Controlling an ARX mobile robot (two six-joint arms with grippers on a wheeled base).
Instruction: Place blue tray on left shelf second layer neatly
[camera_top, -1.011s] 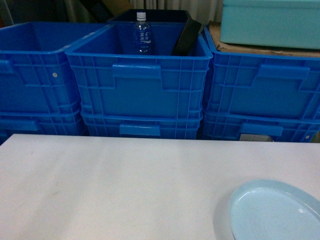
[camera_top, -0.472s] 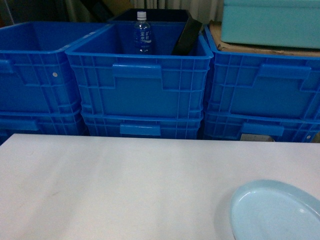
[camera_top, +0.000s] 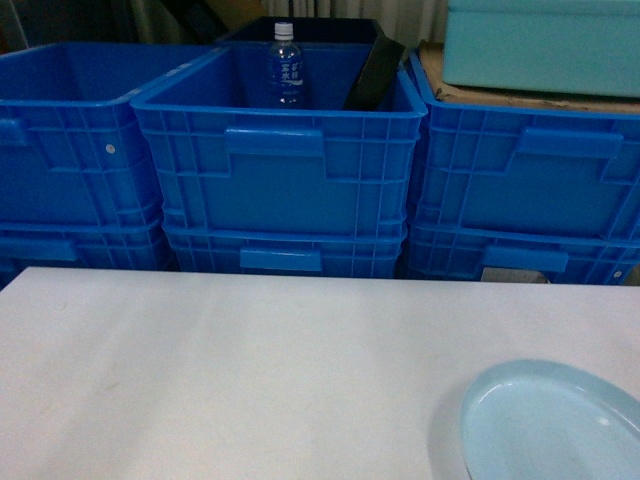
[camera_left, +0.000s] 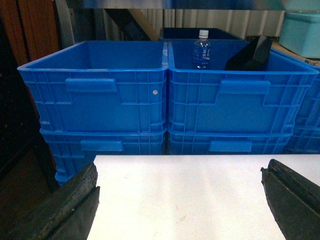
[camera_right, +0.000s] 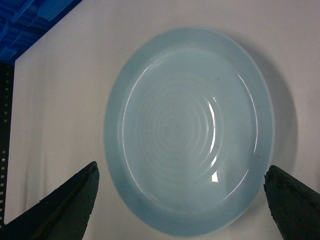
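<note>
Blue tray (camera_top: 550, 425) flat on white table (camera_top: 230, 370), at near right corner (partly cut off in head view). Right gripper (camera_right: 182, 200) spread wide directly above blue tray (camera_right: 189, 131), fingers (camera_right: 65, 202) apart, clasping nothing. Left gripper (camera_left: 182, 197) likewise spread wide over bare table (camera_left: 185, 195), holding nothing. Beyond table: stacked blue crates (camera_top: 278, 160), water bottle (camera_top: 284, 66) upright in middle one.

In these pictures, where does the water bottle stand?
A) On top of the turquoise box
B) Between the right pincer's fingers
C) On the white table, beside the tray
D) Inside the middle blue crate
D: the bottle stands upright inside the middle crate, behind its front wall, next to a leaning black object; the tray lies alone on the table.
</note>
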